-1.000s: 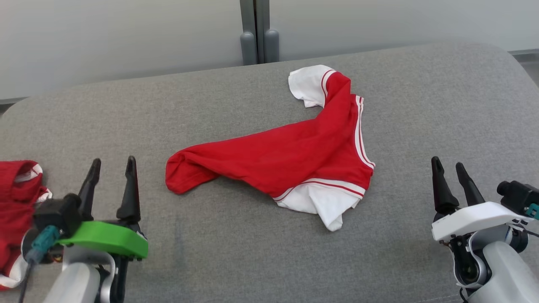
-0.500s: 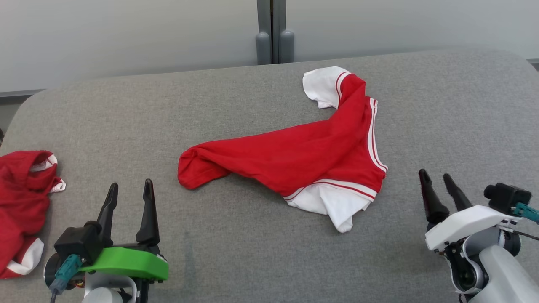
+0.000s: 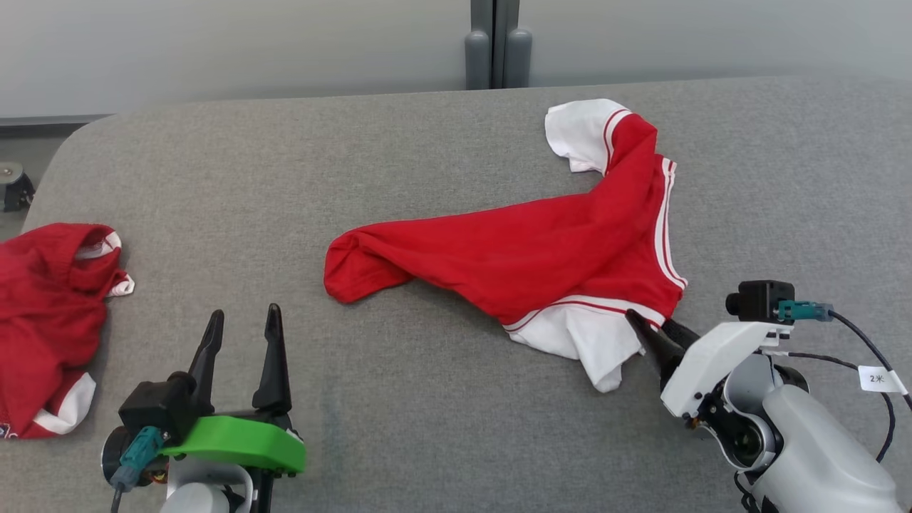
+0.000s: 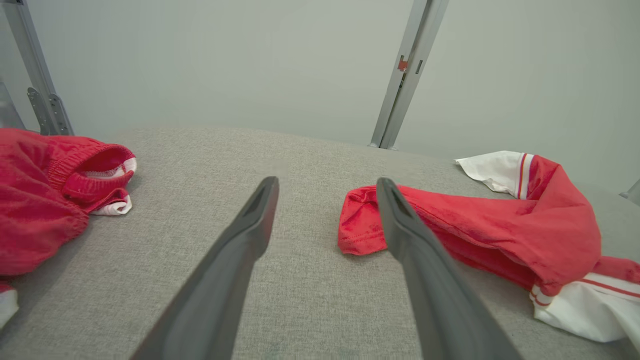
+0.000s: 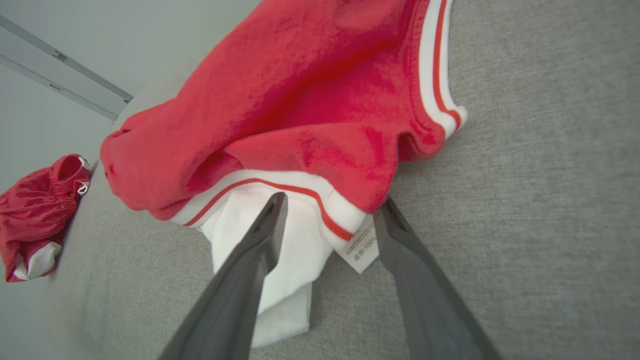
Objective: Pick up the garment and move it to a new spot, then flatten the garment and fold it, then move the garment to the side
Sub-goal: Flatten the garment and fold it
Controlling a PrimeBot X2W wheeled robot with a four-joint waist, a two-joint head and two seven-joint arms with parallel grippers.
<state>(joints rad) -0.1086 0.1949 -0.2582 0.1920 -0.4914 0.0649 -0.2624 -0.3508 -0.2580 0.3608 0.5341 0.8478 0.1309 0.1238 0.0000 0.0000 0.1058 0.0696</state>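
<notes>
My right pincer (image 3: 648, 320) has come in from the lower right, where it stood well apart from the cloth a second ago, and now sits at the near right corner of the garment (image 3: 541, 260). Part of the shift in the head view is the camera turning, but the closing of that gap is my own arm. In the right wrist view my two fingers stand apart on either side of the striped hem (image 5: 320, 200), one over the white fabric below it, the other at the red edge just beside the label (image 5: 361, 250). The jaws are parted and nothing is gripped yet. I judge this to be the start of the pick-up, so the next thing needed is to close on that hem corner before any lifting. The garment lies crumpled across the middle of the grey padded desk (image 3: 399, 178), its white sleeve (image 3: 581, 132) at the far end. My left pincer (image 3: 244, 311) hangs wide and empty near the desk's front edge. Nothing here sits in a container — the second red garment (image 3: 50, 313) lies loose on the desk at my far left.
</notes>
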